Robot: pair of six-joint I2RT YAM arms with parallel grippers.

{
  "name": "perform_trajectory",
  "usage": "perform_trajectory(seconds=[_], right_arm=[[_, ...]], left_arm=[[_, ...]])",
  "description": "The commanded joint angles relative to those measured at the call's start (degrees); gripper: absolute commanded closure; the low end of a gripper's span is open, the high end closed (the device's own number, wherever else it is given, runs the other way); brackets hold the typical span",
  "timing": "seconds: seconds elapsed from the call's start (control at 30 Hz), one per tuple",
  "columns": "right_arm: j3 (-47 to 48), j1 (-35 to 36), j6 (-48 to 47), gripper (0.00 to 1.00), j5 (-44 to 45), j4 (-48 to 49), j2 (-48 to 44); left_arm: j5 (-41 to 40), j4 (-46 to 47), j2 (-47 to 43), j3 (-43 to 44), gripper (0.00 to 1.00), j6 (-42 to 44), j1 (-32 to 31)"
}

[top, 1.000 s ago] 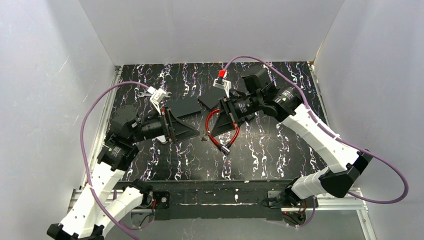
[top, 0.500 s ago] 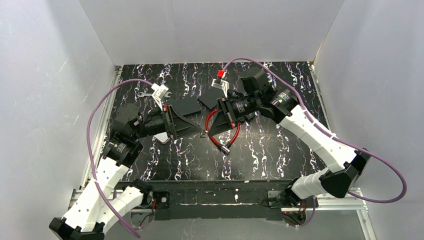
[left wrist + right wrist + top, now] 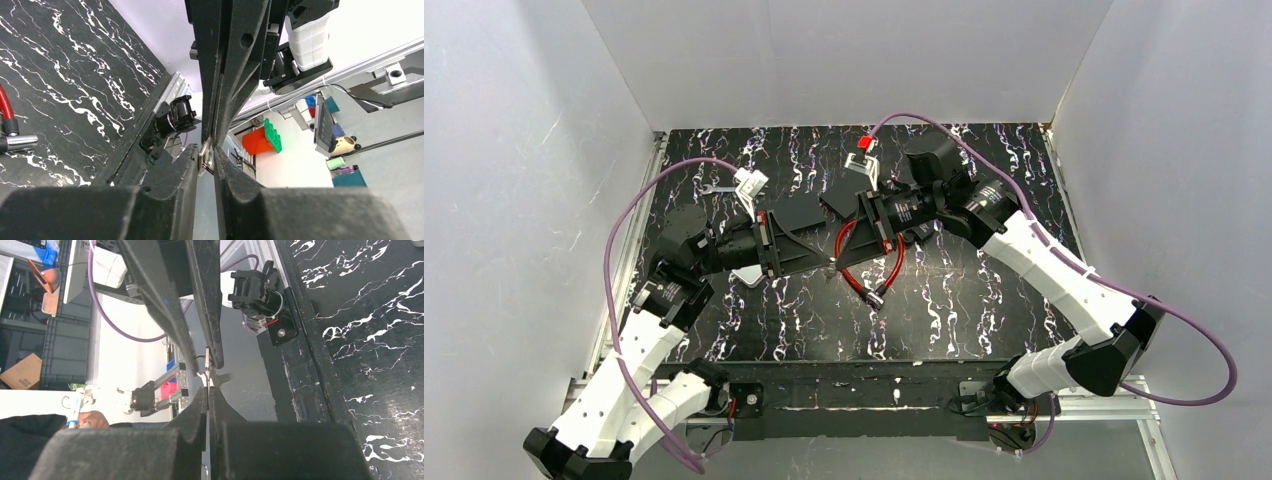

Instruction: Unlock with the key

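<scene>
Left gripper (image 3: pixel 206 152) fingers filled bottom of view, narrow gap between them. Small silvery key (image 3: pixel 204 160) sat in gap; contact with both pads unclear. Right gripper (image 3: pixel 216 140) reached down from above, fingers pressed together, tip at key. Red cable (image 3: pixel 4 112) lay on marbled table (image 3: pixel 65 75), far left.

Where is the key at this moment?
In the left wrist view, the key sits between the left end effector's fingertips, tip to tip with the right end effector, above the table's middle, beside the red cable lock.
</scene>
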Motion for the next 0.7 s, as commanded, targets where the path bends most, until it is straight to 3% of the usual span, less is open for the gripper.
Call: perform_trajectory(seconds=[0.0, 0.07, 0.2, 0.4, 0.67], right_arm=[[0.2, 0.0, 0.2, 0.99, -0.6, 3.3, -1.4], [0.1, 0.0, 0.6, 0.99, -0.5, 3.8, -1.4], [-0.3, 0.0, 1.3, 0.98, 0.2, 5.6, -1.6], [-1.1, -0.1, 0.9, 0.54, 6.8, 6.3, -3.4], [-2.5, -0.1, 0.8, 0.36, 27.9, 1.6, -6.8]], left_arm=[[1.6, 0.0, -0.5, 0.0, 0.91, 1.2, -0.2], [1.4, -0.4, -0.5, 0.1, 0.99, 1.4, -0.2], [0.3, -2.3, -0.8, 0.2, 1.00, 1.9, -0.2], [-3.0, -4.2, -2.5, 0.2, 1.00, 2.5, -0.2], [-5.1, -11.2, -5.5, 2.1, 1.00, 6.5, -0.2]])
